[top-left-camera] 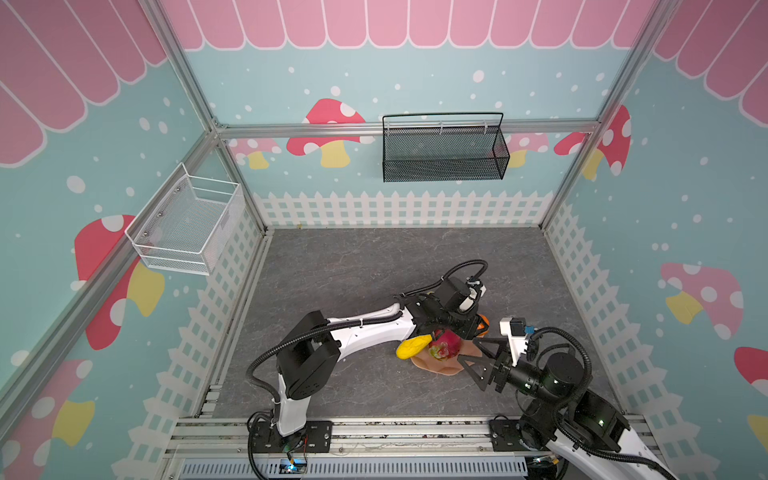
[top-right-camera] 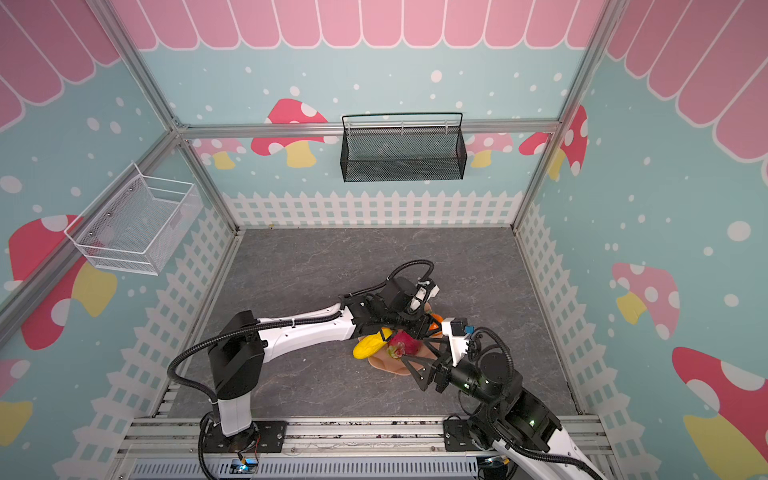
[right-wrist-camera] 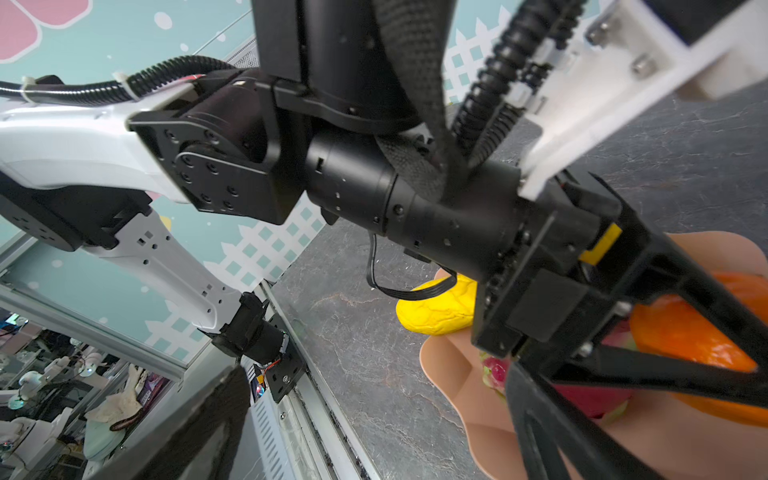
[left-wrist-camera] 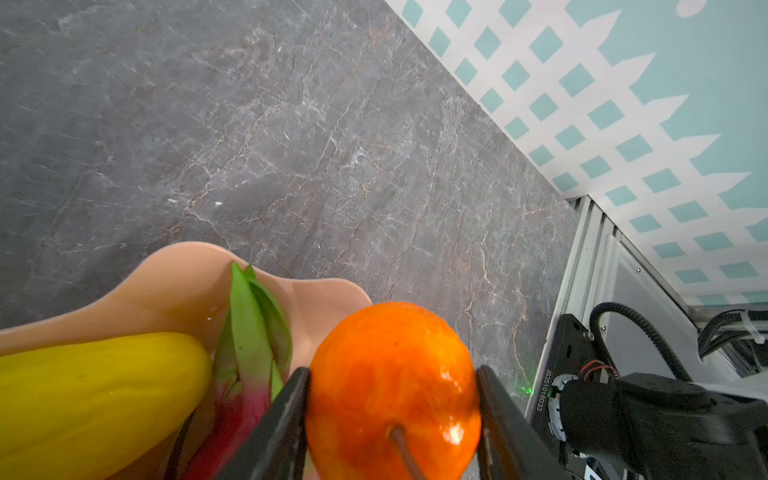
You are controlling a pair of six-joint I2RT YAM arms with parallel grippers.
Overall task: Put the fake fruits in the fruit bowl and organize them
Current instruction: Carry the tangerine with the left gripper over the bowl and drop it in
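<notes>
**Orange gripped, hidden from above**

In both top views the left arm (top-left-camera: 374, 328) hides the orange (top-left-camera: 482, 324) (bar a sliver). The left wrist view shows the left gripper (left-wrist-camera: 394, 399) clamped on it over the fruit bowl (left-wrist-camera: 174, 282), beside mango (left-wrist-camera: 95, 386) and dragon fruit (left-wrist-camera: 249, 328). The right gripper (top-left-camera: 478, 365) gapes, empty.

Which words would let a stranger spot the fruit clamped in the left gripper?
On the grey marbled tabletop sits a wavy-rimmed salmon-pink bowl. At it, the left gripper clamps a glossy plastic orange with a brown stem. Unlike the oblong yellow mango and magenta, green-tipped dragon fruit beside it, it is round and orange.
</notes>
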